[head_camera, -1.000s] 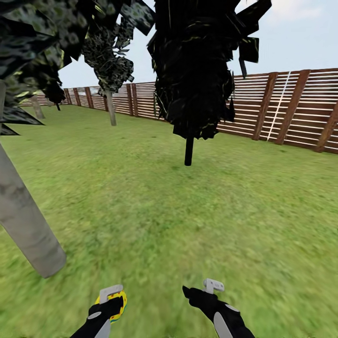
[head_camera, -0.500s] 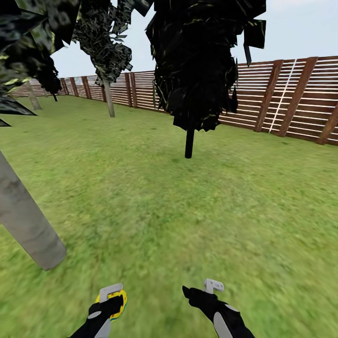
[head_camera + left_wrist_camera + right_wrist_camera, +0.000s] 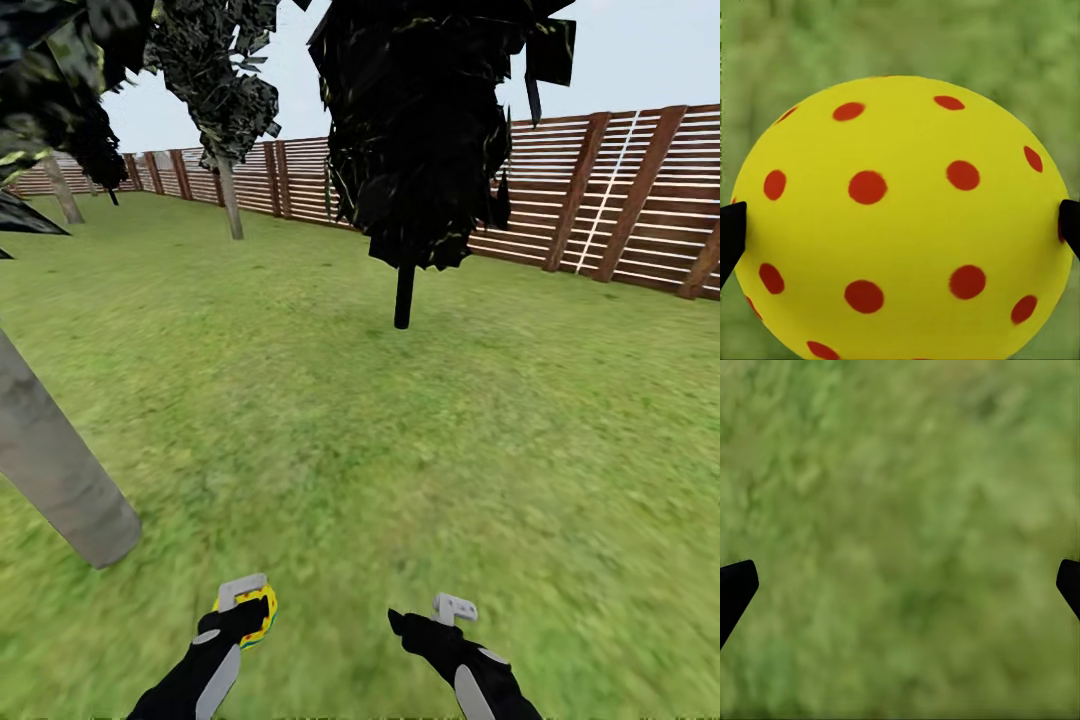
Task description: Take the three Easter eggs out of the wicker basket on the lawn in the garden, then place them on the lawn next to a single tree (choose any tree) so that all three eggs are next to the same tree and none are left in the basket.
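Mottled green lawn (image 3: pixel 400 450) is spread beneath both hands. A smooth yellow, red-dotted Easter egg (image 3: pixel 900 217) is pinched in the left hand (image 3: pixel 245 612), near the pale grey trunk of the tree (image 3: pixel 60 480). The right hand (image 3: pixel 900 585) is spread wide, empty. If released high, the round egg could roll from the trunk.

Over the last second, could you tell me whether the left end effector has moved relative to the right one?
Yes, slightly. In the head view the left end effector, holding an Easter egg, has shifted a little toward the right end effector, which sits at the same spot in the picture.
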Controlling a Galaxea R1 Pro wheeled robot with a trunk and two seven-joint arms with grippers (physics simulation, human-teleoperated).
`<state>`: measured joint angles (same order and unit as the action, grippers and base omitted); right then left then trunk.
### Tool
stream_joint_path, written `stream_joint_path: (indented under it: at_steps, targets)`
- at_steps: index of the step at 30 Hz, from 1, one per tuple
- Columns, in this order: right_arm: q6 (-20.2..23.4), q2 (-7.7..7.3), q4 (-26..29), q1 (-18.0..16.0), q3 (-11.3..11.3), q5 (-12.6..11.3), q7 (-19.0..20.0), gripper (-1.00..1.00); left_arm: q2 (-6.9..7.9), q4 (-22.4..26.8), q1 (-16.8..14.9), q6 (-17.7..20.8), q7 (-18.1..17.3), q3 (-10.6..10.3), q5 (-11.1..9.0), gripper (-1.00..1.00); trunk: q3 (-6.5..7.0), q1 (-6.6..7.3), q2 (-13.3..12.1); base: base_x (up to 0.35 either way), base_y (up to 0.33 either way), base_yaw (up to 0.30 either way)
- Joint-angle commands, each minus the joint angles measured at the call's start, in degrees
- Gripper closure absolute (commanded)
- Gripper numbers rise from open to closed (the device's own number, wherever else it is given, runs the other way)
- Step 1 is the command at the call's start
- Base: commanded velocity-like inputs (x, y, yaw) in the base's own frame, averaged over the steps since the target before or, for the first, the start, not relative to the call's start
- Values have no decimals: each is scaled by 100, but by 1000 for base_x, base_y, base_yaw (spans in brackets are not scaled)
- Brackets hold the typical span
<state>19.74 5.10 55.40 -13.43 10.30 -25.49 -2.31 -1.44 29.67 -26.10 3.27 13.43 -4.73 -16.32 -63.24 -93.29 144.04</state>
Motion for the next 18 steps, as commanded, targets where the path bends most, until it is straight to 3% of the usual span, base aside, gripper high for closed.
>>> stream_joint_path:
  at_steps: [1, 6, 18]
  targets:
    - [22, 1, 9, -2, 6, -44, -24, -100, 10, 0, -1, -37, 43, -39, -45, 100, -28, -1, 4, 0, 0, 0]
    - [22, 0, 10, -2, 15, -39, -24, -100, 24, -21, -1, -355, 21, -29, -42, 100, -139, -14, 10, 0, 0, 0]
    - [-173, -9, 14, -2, 135, -38, -16, -100, 38, -23, -1, -418, 11, -36, -21, 100, -405, -45, 27, 0, 0, 0]
